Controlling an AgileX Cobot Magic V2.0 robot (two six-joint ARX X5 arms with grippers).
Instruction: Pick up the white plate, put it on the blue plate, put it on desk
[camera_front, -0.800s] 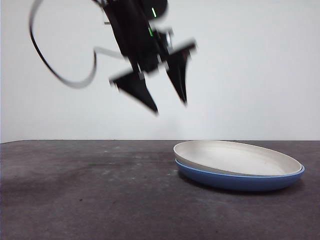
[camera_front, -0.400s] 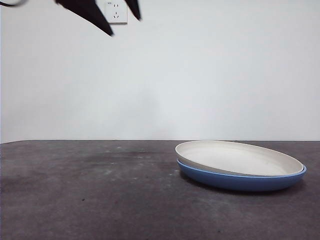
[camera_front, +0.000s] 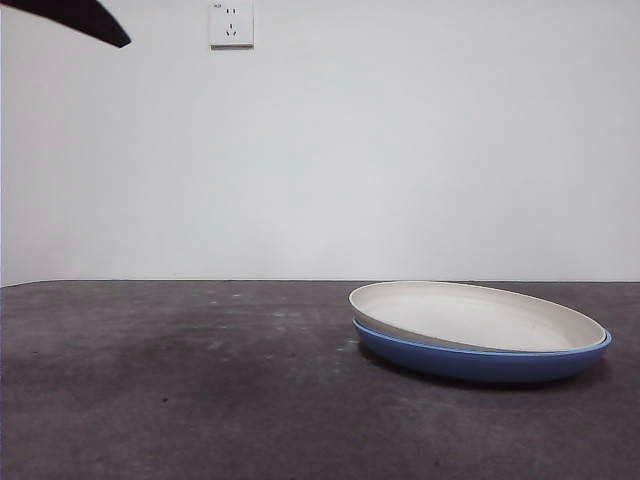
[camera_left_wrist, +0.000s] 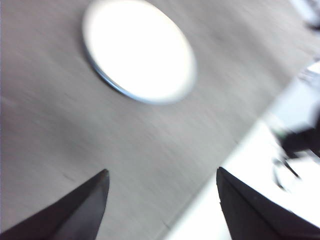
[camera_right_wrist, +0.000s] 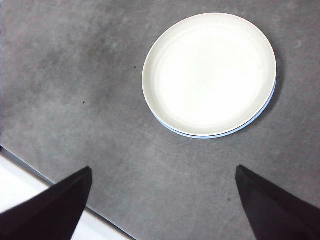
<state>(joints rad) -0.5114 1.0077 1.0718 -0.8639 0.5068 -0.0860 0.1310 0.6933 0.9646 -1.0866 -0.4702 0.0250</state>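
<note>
White plate (camera_front: 470, 315) sits nested on the blue plate (camera_front: 480, 362), a little off-centre and tilted, its left rim riding slightly higher than its right; the pair rests on the counter (camera_front: 200, 390) toward the right, at middle depth. A second ago a dark claw hung low over the middle-left of the counter, beside the stack; half a second ago only its tips showed at the top edge, and now just one black tip (camera_front: 85, 20) remains in the top left corner of the front view. The motion-blurred left wrist picture suggests that this withdrawing arm is the left one.

Left claw (camera_left_wrist: 162, 182) is spread wide with nothing between its jaws, high above the counter, the white plate (camera_left_wrist: 140, 50) well apart from it. Right claw (camera_right_wrist: 165, 177) is likewise wide open and empty, hovering high with the stack below it, the white plate (camera_right_wrist: 210, 72) covering all but a thin crescent of the blue plate (camera_right_wrist: 215, 135).

Stacking looks finished and the plate released. What seems left, by the task's wording, is setting the stack on the counter, which it already touches, but the job appears to go on, with the right claw next to grip
</note>
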